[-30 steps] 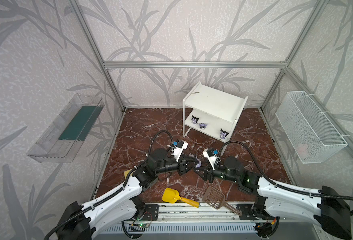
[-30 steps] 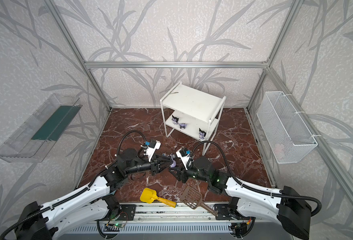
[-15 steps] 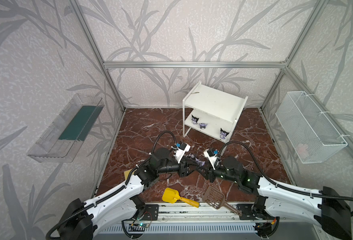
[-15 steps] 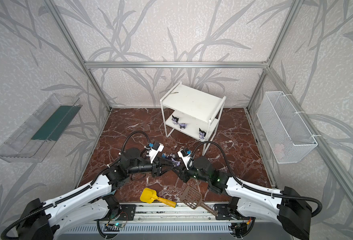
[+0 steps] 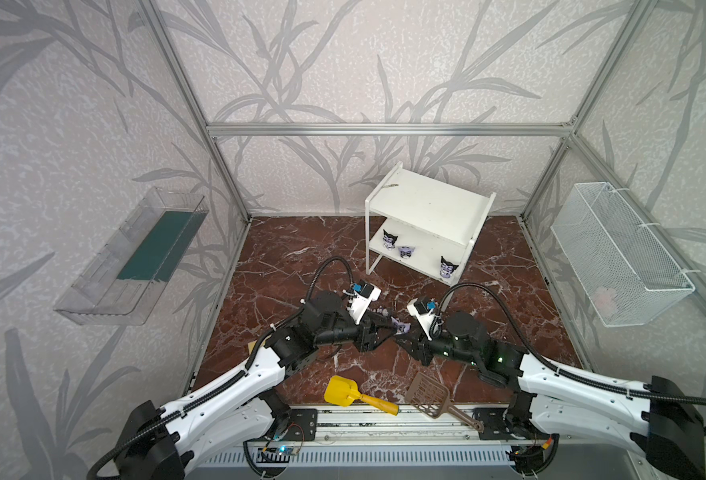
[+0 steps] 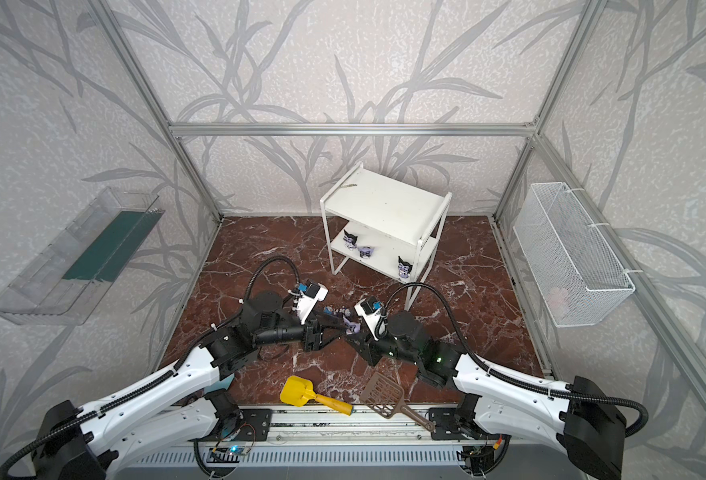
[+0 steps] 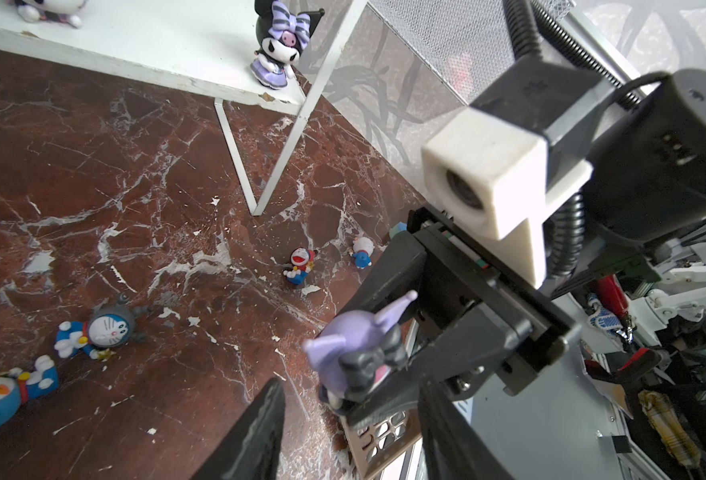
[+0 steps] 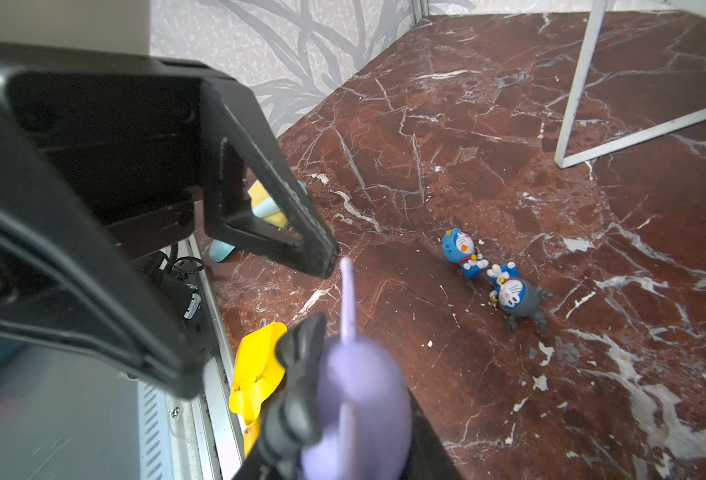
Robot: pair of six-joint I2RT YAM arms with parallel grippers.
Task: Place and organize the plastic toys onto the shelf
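Closest to us, at the 6 o'clock edge of the desk [image 5: 293, 266], there's a yellow scoop [image 5: 345, 392], with a brown slotted scoop [image 5: 430, 392] at its 3 o'clock. A bit further in, around mid-desk, the two arms meet nose to nose. The right gripper [image 5: 407, 336] has its jaws clamped on a purple pointed-ear figurine [image 7: 355, 353], holding it up off the marble. The left gripper [image 5: 388, 331] sits at the toy's 9 o'clock with its jaws apart, one fingertip [image 8: 318, 253] just beside the toy's ear. Just past them toward 12 o'clock we count four blue-and-white figurines [image 7: 108, 330] scattered on the desk. Farther back, about 1 o'clock, stands the white shelf [image 5: 426, 199], with three black-and-purple figurines [image 5: 389, 240] on its lower tier.
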